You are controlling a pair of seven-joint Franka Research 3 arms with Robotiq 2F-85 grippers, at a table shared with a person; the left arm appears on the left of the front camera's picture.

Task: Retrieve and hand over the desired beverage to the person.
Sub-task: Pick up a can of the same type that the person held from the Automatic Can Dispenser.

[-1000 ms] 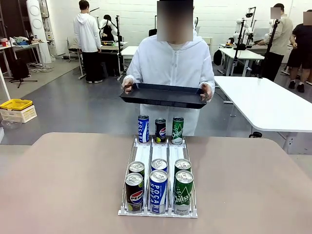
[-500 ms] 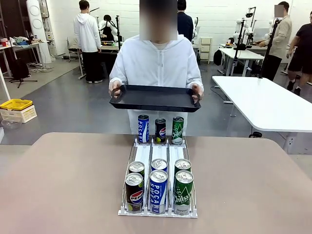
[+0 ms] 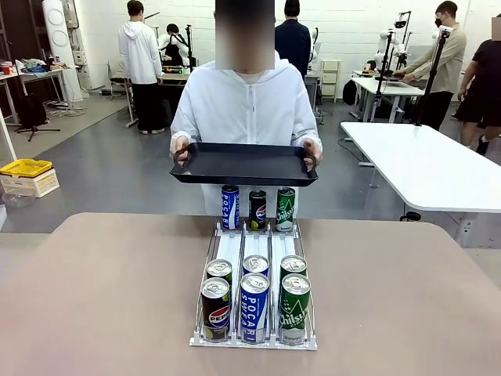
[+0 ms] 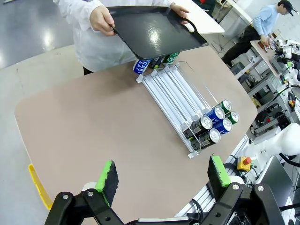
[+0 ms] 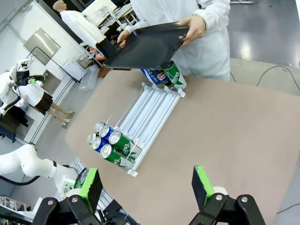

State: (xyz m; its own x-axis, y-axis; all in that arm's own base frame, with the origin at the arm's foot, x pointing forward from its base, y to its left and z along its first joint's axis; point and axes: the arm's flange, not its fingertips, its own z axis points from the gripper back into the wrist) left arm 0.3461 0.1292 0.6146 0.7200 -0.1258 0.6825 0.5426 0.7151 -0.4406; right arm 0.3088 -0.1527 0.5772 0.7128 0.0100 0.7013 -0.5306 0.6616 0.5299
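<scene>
Tabletop (image 3: 102,298) bears a can rack (image 3: 231,247); person (image 3: 246,102) holds tray (image 3: 244,163) past its far edge; my left claw (image 4: 163,171), right claw (image 5: 146,180) gape

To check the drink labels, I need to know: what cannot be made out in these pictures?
Front view: labels of the second-row slim metal cans, hidden behind the front-row cans.
Left wrist view: the three far cans, mostly covered by the flat black plastic tray that the person holds.
Right wrist view: print on the six near cans, too small to read.
</scene>
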